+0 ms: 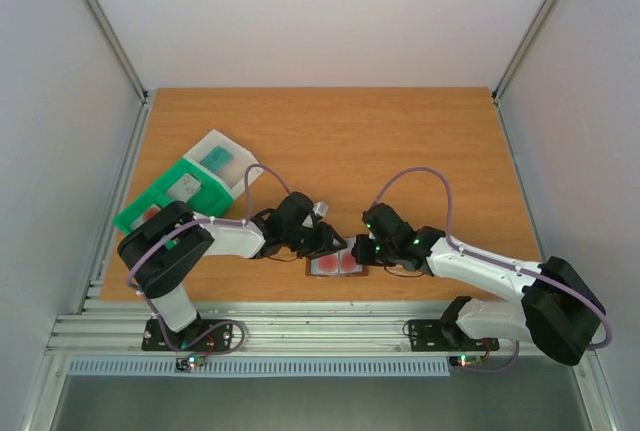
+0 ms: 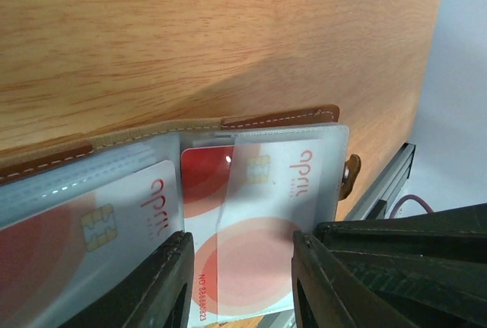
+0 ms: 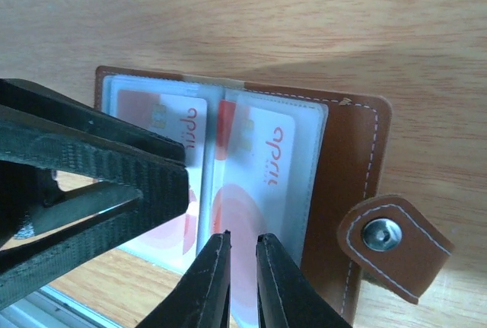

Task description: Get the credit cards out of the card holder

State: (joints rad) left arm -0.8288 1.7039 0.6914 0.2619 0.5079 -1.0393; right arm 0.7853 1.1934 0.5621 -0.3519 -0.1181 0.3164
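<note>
You're looking at "april" in red lettering on both pale credit cards, each with red discs and a gold chip. In the left wrist view one is also carrying a line starting "NO.", digits mostly 8s. Both are sitting in frosted clear sleeves inside the brown stitched-leather bifold card holder. It's lying open on the wooden bench near the front edge, with its snap tab sticking out at one side. Left jaws are standing partly open, tips over the holder and straddling one sleeved card, nothing visibly clamped. Right jaws are sitting almost closed, just a narrow slit, tips over the card nearer the snap tab. Can't tell if they're pinching a sleeve.
</note>
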